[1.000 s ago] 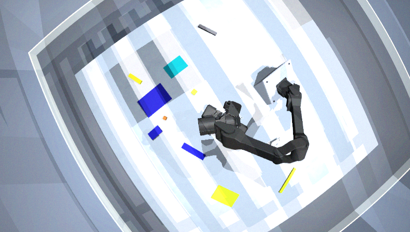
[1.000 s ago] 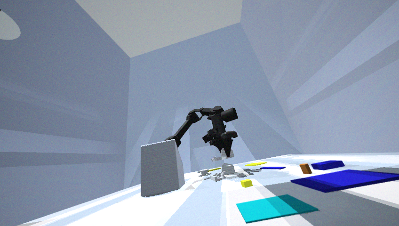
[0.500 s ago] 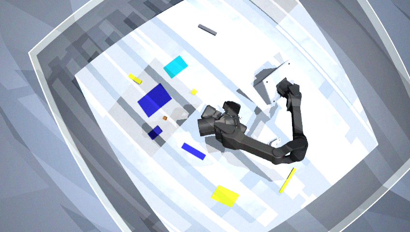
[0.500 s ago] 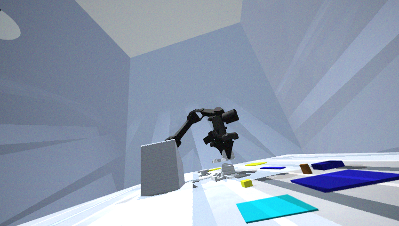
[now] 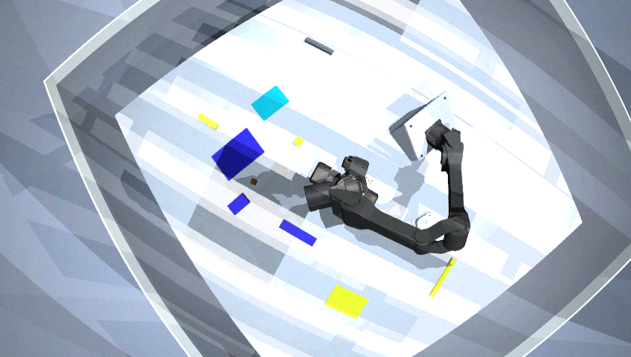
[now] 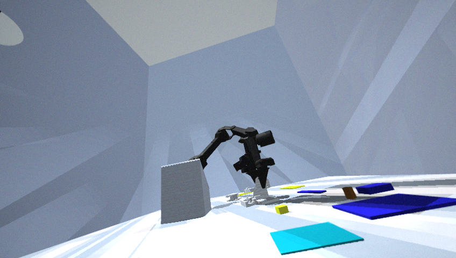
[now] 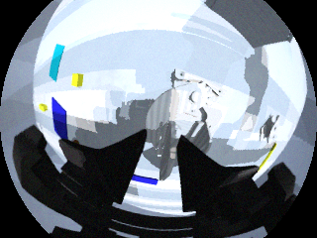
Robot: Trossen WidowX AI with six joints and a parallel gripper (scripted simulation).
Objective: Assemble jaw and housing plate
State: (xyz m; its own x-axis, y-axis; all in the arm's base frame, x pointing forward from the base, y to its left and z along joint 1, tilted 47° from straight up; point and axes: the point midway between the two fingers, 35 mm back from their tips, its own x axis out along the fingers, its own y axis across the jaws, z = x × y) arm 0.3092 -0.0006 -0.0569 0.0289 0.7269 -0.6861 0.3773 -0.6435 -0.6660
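My gripper (image 6: 259, 184) (image 7: 162, 135) points down and is shut on the upright grip of the housing plate. The pale housing plate (image 7: 160, 113) lies under the fingers, low over the white base assembly (image 6: 247, 203) (image 7: 179, 75). In the exterior view the plate's grip (image 6: 261, 193) runs down to the assembly, and I cannot tell whether the plate touches both stubs or sits level. White jaw parts and a round piece show beside the plate in the wrist view, partly covered. The pins and gear teeth are too small or hidden to judge. In the top view the arm hides the fingers.
The arm's pale pedestal (image 5: 423, 132) (image 6: 182, 191) stands at one side. A small white part (image 5: 425, 219) (image 7: 269, 128) lies near the arm's elbow. A yellow cube (image 5: 298, 140) (image 6: 282, 209), a brown block (image 5: 253, 181), a cyan sheet (image 5: 270, 103) and several blue and yellow pieces lie around.
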